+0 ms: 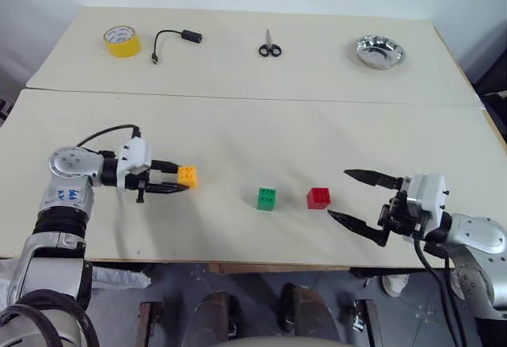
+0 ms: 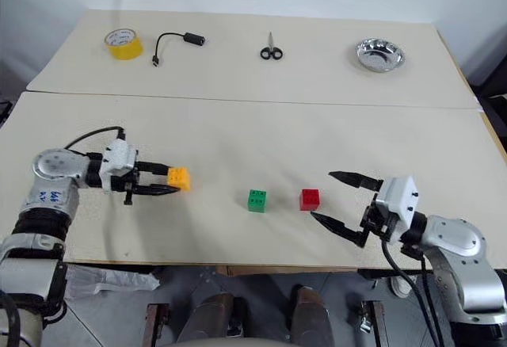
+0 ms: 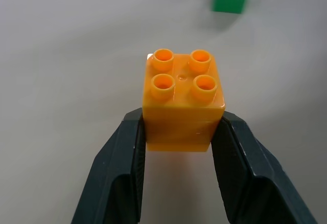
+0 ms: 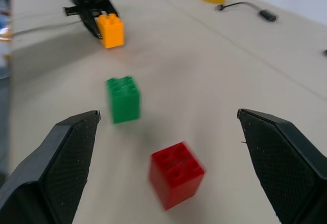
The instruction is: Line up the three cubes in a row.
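Observation:
My left gripper (image 1: 181,178) is shut on the orange-yellow cube (image 1: 188,176), holding it by its sides near the table at the left; the wrist view shows its studs up between the black fingers (image 3: 120,168). The green cube (image 1: 266,198) and the red cube (image 1: 318,197) stand side by side on the table near the front, right of the orange one. My right gripper (image 1: 352,197) is open at the front right, pointing left at the red cube (image 4: 175,174), a short way from it with nothing between its fingers.
On the far table half lie a yellow tape roll (image 1: 122,41), a black cable adapter (image 1: 176,41), scissors (image 1: 269,46) and a metal bowl (image 1: 380,51). A seam (image 1: 253,98) joins the two tabletops. The front edge runs just below both grippers.

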{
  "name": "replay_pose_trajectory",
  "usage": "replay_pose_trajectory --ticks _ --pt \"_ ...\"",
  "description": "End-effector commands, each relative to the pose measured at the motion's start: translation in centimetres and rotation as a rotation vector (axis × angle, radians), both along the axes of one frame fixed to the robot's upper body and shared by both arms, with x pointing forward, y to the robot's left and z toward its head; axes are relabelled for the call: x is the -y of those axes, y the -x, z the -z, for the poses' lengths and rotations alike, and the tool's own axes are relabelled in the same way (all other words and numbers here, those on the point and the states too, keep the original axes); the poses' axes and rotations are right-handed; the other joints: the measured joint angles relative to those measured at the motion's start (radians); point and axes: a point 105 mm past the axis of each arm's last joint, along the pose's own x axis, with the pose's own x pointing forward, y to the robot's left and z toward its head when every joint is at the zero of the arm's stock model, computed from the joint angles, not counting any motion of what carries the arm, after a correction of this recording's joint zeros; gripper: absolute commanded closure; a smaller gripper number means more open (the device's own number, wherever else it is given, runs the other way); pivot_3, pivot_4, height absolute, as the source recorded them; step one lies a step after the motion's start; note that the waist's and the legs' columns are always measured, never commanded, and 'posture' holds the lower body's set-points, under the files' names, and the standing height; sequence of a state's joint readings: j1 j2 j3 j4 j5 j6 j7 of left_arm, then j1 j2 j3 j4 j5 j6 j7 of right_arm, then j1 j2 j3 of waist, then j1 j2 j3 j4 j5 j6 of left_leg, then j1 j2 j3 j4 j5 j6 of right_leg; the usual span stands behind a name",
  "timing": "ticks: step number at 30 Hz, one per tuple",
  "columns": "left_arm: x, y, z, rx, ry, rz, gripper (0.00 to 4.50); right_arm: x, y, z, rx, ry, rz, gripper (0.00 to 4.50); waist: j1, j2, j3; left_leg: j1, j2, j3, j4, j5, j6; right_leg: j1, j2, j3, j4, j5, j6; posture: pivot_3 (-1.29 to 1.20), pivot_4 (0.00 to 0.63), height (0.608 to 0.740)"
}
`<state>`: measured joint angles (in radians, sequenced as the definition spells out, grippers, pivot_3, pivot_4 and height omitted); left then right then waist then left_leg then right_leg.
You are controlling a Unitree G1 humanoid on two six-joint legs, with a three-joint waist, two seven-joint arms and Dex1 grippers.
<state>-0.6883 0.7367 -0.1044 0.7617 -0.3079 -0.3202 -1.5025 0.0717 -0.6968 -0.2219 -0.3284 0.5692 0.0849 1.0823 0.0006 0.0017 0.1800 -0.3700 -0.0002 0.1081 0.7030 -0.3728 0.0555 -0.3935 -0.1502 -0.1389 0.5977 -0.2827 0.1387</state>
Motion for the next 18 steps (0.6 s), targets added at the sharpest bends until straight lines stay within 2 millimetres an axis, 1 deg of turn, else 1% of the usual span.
replay_pose_trajectory --ticks 1,5,6,11,18 --pt "1.8 1.4 0.1 -0.011 -0.008 0.183 3.03 0.5 0.7 -0.6 0.021 0.019 -0.043 0.00 0.001 0.000 0.000 0.000 0.001 0.000 0.000 0.000 0.000 0.000 0.000 0.000 0.000 0.000 0.000 0.00 0.150 0.740" --pt "4.3 1.4 0.8 -0.024 0.015 0.260 3.03 1.0 1.2 0.3 -0.024 0.066 -0.083 0.00 0.004 0.000 0.000 0.000 0.000 0.000 0.000 0.000 0.000 0.000 -0.001 0.000 0.001 0.000 0.000 0.00 0.150 0.740" --pt "4.7 1.5 1.0 -0.036 0.009 0.276 3.03 1.1 1.3 0.4 -0.032 0.074 -0.092 0.00 0.004 0.000 0.000 0.000 0.000 0.000 0.000 0.000 0.001 0.000 0.000 0.000 0.001 0.000 0.000 0.00 0.150 0.740" --pt "5.2 1.5 1.1 -0.064 -0.015 0.301 3.03 1.2 1.4 0.8 -0.044 0.081 -0.102 0.00 0.002 0.000 0.000 0.000 0.000 0.000 0.001 0.000 0.001 0.000 0.000 0.000 0.001 0.000 0.000 0.00 0.150 0.740" --pt "5.7 1.3 1.3 -0.086 -0.012 0.300 3.03 0.7 1.4 0.9 -0.039 0.068 -0.098 0.00 0.004 0.000 0.000 0.000 0.001 0.000 0.001 0.000 0.001 0.000 0.000 0.000 0.001 0.000 0.000 0.00 0.150 0.740"
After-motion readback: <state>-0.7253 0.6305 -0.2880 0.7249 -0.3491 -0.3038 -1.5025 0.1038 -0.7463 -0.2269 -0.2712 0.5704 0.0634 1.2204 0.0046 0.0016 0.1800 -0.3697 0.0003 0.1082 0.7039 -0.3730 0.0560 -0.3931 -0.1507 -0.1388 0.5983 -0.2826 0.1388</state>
